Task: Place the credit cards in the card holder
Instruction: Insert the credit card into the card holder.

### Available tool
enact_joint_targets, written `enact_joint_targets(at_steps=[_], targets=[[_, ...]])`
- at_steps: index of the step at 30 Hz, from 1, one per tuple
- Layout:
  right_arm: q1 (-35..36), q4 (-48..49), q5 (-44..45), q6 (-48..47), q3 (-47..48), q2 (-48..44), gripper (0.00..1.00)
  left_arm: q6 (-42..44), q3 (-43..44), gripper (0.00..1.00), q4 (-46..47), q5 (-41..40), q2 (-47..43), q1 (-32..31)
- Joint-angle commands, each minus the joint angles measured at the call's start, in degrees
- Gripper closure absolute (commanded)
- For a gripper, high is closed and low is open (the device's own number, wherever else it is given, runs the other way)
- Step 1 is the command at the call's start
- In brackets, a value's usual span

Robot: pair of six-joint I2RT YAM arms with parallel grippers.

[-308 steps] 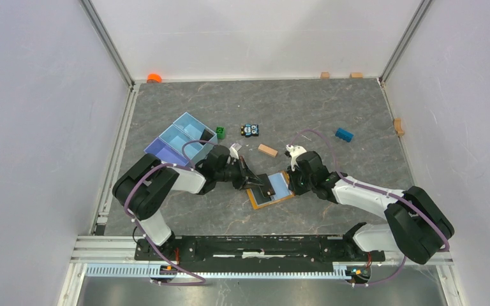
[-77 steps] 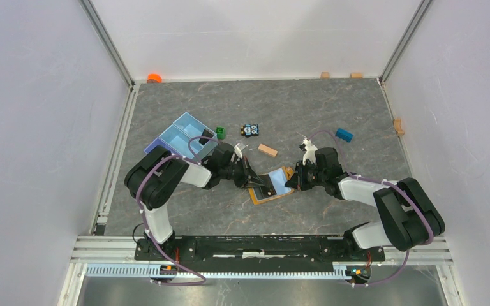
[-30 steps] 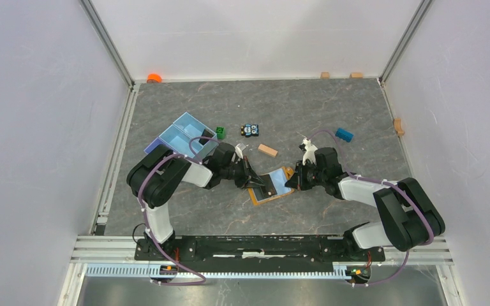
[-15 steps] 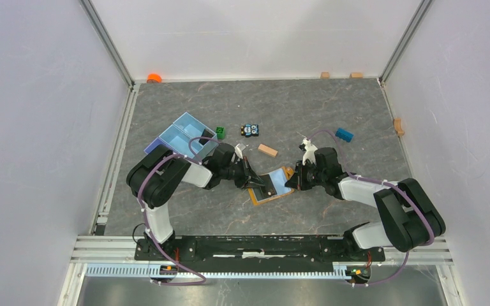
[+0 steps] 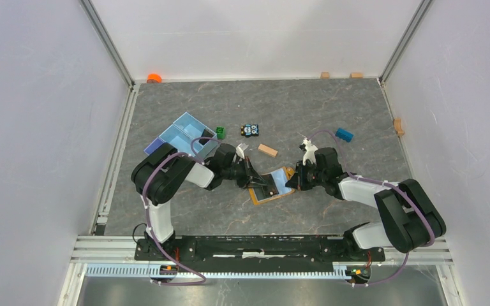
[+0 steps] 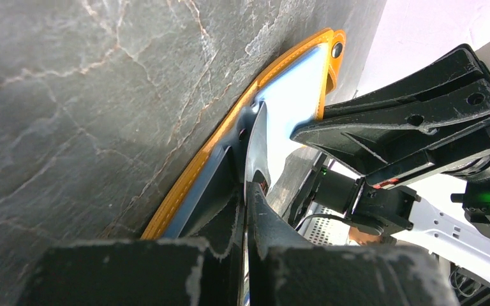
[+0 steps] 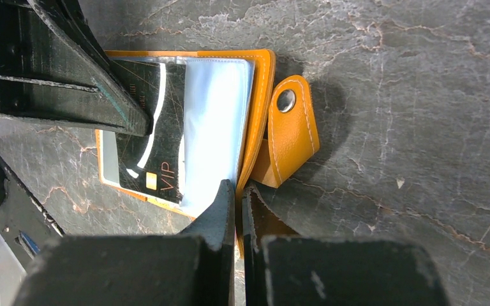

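The orange card holder (image 5: 281, 193) lies open on the table between both arms, its pale blue inside (image 7: 214, 121) facing up and its snap strap (image 7: 288, 131) folded out to the side. My right gripper (image 7: 238, 189) is shut on the holder's orange edge. My left gripper (image 6: 246, 189) is shut on a black credit card (image 7: 147, 153) marked VIP. This card lies on the holder's inner face and shows edge-on in the left wrist view. In the top view the left gripper (image 5: 263, 185) and the right gripper (image 5: 291, 183) face each other across the holder.
A light blue divided tray (image 5: 172, 141) sits just behind the left arm. A green block (image 5: 220, 132), a small blue and black toy, a wooden block (image 5: 267, 150) and a blue block (image 5: 344, 134) lie farther back. Small wooden blocks (image 5: 398, 126) line the far and right edges.
The left arm's elbow has shifted slightly to the right. The left gripper and the black card have also shifted slightly to the right; the right gripper and the holder stay where they were.
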Motion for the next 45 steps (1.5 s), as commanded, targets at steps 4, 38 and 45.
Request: enact_joint_targets(at_steps=[4, 38, 45], targets=[[-0.3, -7.1, 7.9, -3.9, -2.1, 0.7, 1.00, 0.1, -0.7, 0.98, -5.8, -7.4, 4.2, -1.1], [-0.3, -7.4, 8.4, -4.1, -1.6, 0.8, 1.00, 0.4, -3.4, 0.98, -6.6, -8.2, 1.9, -1.3], [-0.2, -7.2, 7.9, -3.9, -1.7, 0.9, 1.00, -1.6, -1.9, 0.98, -3.7, -8.3, 4.0, -2.9]])
